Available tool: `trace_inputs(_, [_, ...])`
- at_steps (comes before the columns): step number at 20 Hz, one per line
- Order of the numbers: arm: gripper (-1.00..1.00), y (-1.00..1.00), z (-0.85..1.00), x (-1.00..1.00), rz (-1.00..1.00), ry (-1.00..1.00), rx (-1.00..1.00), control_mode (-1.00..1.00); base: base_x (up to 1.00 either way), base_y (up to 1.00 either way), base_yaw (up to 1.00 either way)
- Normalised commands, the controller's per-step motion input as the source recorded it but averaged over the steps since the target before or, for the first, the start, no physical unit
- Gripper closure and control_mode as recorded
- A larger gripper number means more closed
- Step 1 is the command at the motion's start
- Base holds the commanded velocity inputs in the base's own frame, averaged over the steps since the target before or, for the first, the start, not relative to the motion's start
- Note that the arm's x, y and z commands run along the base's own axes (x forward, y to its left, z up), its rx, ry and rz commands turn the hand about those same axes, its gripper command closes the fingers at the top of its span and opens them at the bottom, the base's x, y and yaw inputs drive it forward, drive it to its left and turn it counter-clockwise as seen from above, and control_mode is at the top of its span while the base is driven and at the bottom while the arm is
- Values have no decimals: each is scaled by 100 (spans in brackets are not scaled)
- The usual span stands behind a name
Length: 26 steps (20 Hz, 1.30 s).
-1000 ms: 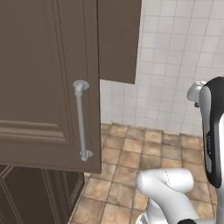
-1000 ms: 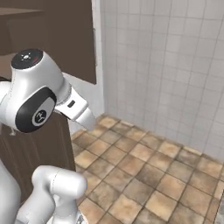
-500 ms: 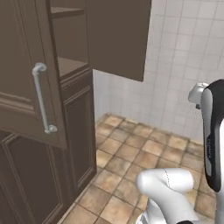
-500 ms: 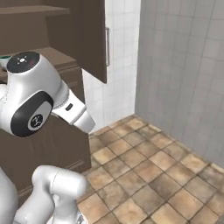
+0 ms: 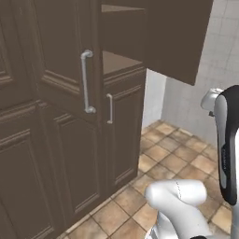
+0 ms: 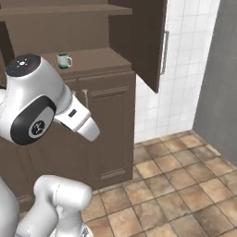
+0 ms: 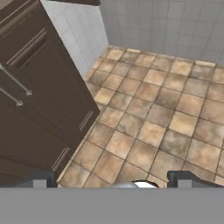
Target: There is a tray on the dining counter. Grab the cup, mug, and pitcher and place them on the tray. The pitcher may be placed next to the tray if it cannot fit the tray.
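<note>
A small teal-and-white mug (image 6: 64,60) stands on a brown wall-cabinet ledge at the upper left of the right base view, behind my arm's big white joint (image 6: 32,106). My gripper (image 7: 111,183) points down at the tiled floor in the hand view. Its two dark fingertips (image 7: 39,180) stand wide apart with nothing between them. The gripper is far from the mug. The tray, the dining counter, the cup and the pitcher are out of view.
Tall dark brown cabinets (image 5: 56,140) with metal handles (image 5: 85,81) stand close on the left. An upper cabinet door (image 6: 143,37) hangs open over the ledge. A white tiled wall (image 6: 185,69) and a grey wall (image 6: 222,83) bound the brown tiled floor (image 7: 148,118).
The whole picture has shifted in both base views, so the base has moved. The cabinets now sit further off, and the ledge with the mug has come into the right base view.
</note>
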Motion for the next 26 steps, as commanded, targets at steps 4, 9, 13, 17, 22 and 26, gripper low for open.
trace_inputs(4, [-100,0,0,0,0,0,0,100,53,-41,55])
trace_inputs(9, [-100,0,0,0,0,0,0,100,71,-62,57])
trace_inputs(13, [-100,0,0,0,0,0,0,100,72,-81,39])
trace_inputs(17, [-100,0,0,0,0,0,0,100,97,-47,21])
trace_inputs(22, [-100,0,0,0,0,0,0,100,90,-58,14])
trace_inputs(26, [-100,0,0,0,0,0,0,100,94,-68,9])
